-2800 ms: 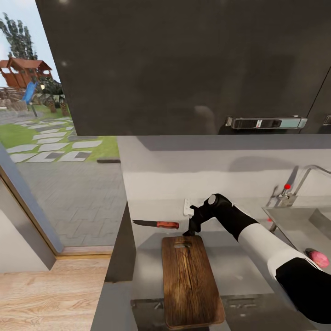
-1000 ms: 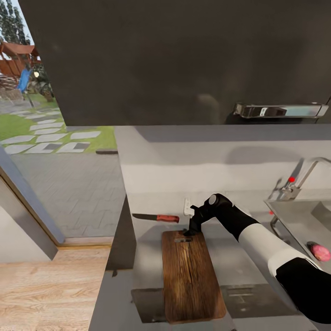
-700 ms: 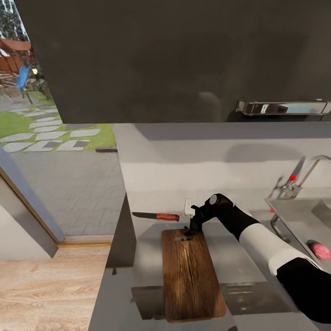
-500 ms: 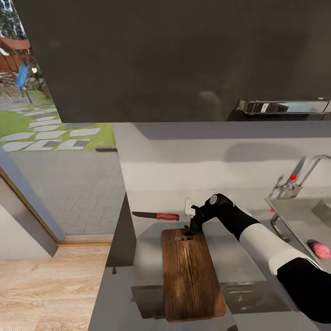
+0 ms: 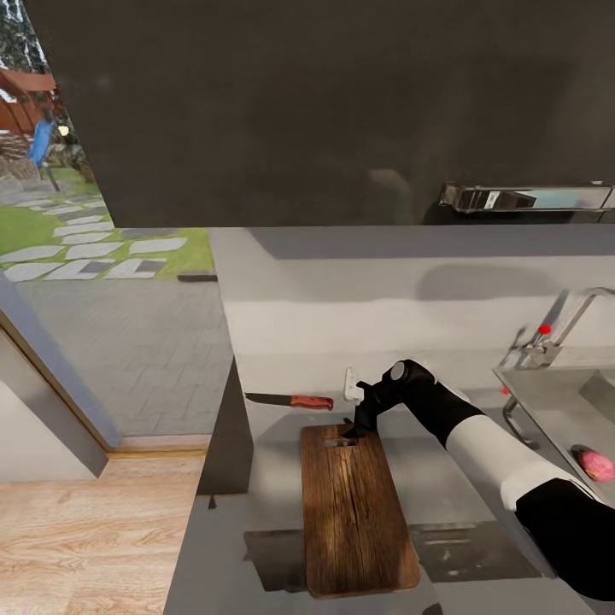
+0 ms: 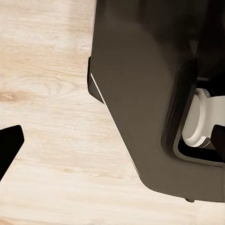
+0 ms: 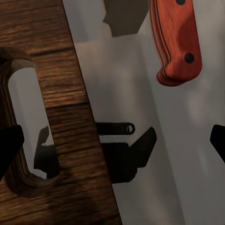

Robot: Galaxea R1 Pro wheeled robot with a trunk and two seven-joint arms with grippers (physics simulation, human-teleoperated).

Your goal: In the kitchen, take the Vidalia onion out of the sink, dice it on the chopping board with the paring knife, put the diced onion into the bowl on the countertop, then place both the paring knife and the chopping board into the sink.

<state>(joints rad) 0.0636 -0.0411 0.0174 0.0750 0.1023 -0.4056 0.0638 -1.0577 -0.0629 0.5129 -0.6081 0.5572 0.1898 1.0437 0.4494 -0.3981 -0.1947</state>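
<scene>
The brown chopping board (image 5: 359, 512) lies lengthwise on the grey countertop (image 5: 278, 487), its slotted handle end (image 7: 21, 122) farthest from me. My right gripper (image 5: 350, 431) hovers open just over that end (image 7: 112, 145); one fingertip (image 7: 9, 145) is over the slot and the other (image 7: 218, 138) over bare counter. The paring knife (image 5: 289, 400) lies just beyond the board, with its red handle (image 7: 176, 42) close to the gripper. The pinkish Vidalia onion (image 5: 595, 465) rests in the sink (image 5: 547, 410) at the right. My left gripper (image 6: 115, 140) is open and empty. The bowl is out of view.
A dark wall cabinet (image 5: 342, 111) hangs over the counter. A chrome tap with a red knob (image 5: 543, 330) stands behind the sink. Left of the counter are a wooden floor (image 5: 94, 538) and a glass door onto a patio. The left wrist view looks down at my dark base (image 6: 150, 93).
Since the oldest frame the head view has shifted, so the whole scene sits differently. Over the last second the right gripper stays at the board's handle end; knife and onion have not moved.
</scene>
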